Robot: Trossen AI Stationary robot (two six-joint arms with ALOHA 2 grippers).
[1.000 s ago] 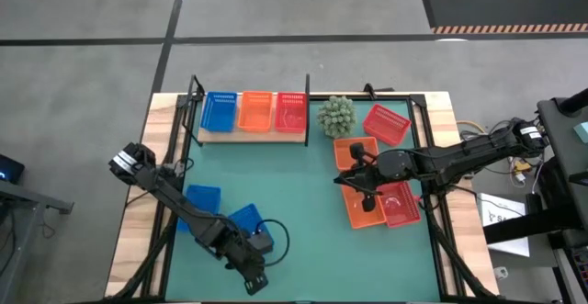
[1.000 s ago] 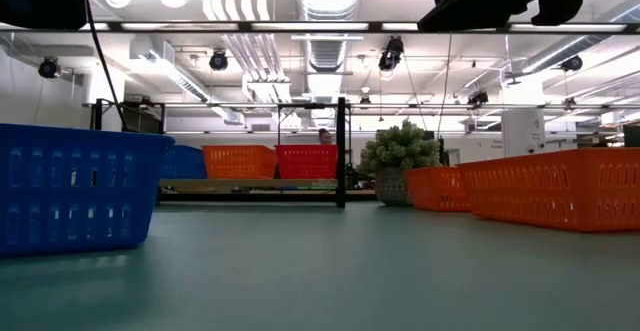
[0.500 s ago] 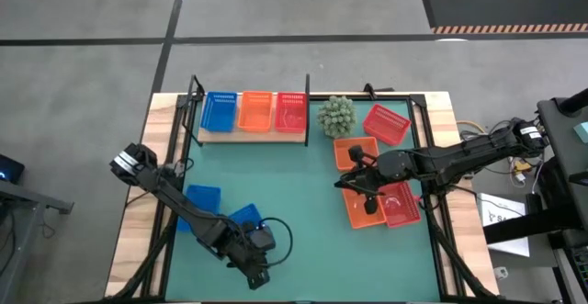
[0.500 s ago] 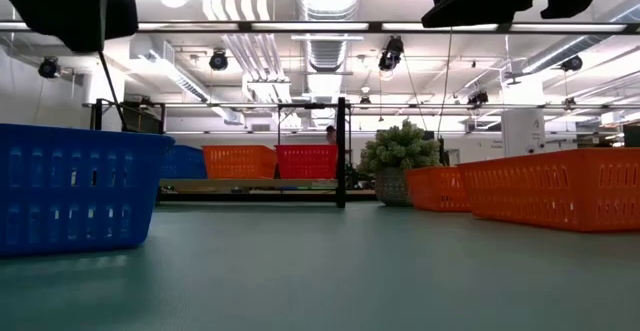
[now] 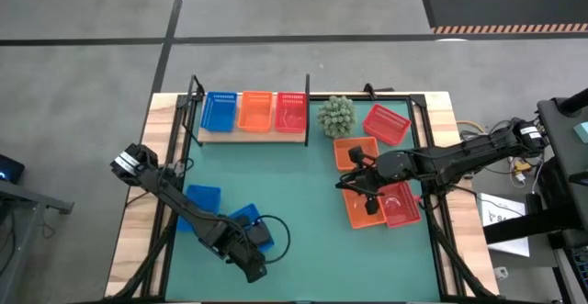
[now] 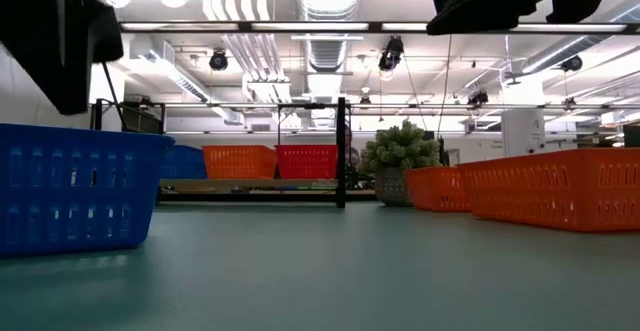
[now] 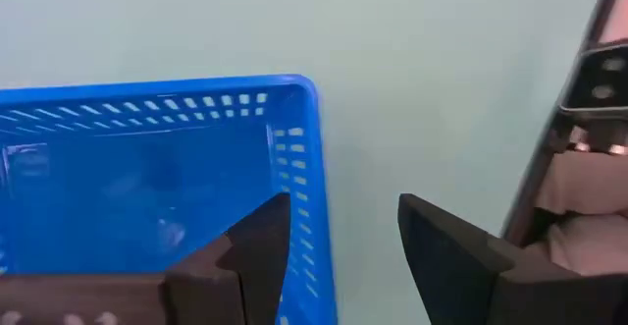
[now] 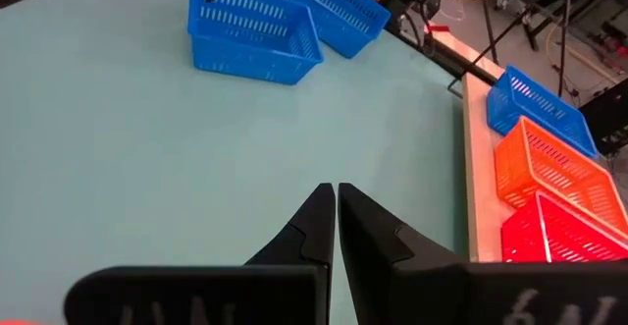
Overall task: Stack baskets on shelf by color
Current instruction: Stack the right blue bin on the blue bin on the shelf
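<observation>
Fingers (image 7: 446, 256) of left gripper (image 7: 339, 256) apparently astride blue basket (image 7: 147, 178) wall.

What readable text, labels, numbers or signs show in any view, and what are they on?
No text can be read in any view.
The paper sheets beside the table's right edge carry dark print, too small to read.
The striped floor strip at the top right is a pattern only, no words.
The baskets and shelf show no labels.
</observation>
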